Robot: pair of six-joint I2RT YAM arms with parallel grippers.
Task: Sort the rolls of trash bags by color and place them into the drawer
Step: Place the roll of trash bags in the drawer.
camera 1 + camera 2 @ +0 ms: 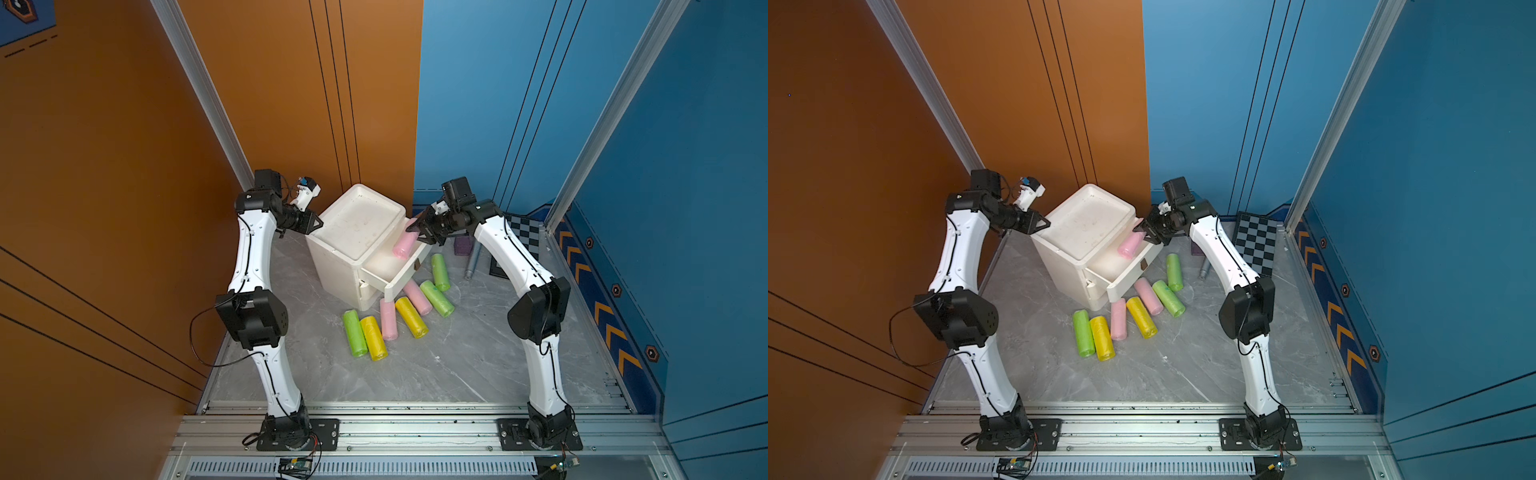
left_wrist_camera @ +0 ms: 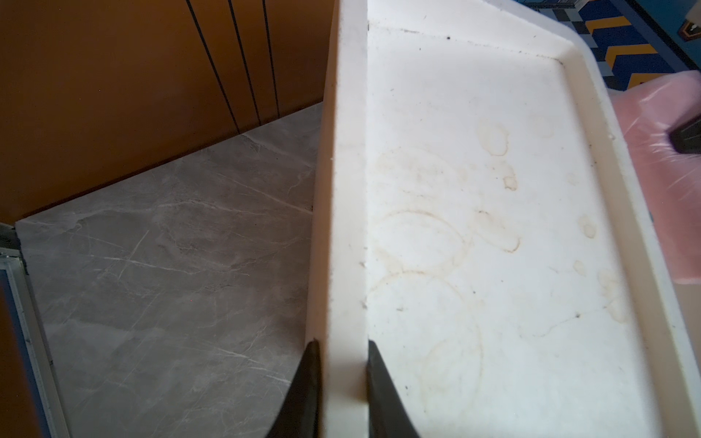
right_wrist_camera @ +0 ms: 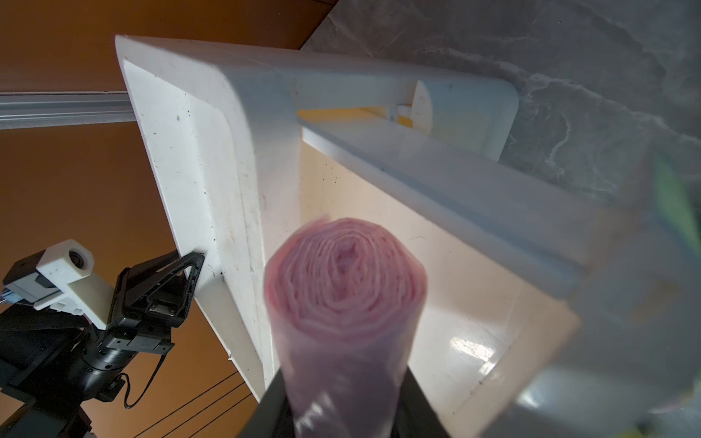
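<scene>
Left jaws clamped on cabinet (image 2: 347, 189) top rim, bracing it. Right jaws hold pink roll (image 1: 405, 243), tilted above open drawer (image 1: 400, 286), not down yet. Drawer floor bare where right wrist view shows it. Seven rolls on desk (image 1: 415, 374) near drawer front: three green (image 1: 354, 333) (image 1: 436, 298) (image 1: 440, 272), two yellow (image 1: 373, 337) (image 1: 411, 317), two pink (image 1: 388, 319) (image 1: 417, 297). Looks like first roll going in; nearly all sorting left.

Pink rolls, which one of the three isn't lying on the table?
The pink roll between the jaws of the right gripper, tilted over the open drawer. The other two pink rolls lie flat on the table in front of it.
</scene>
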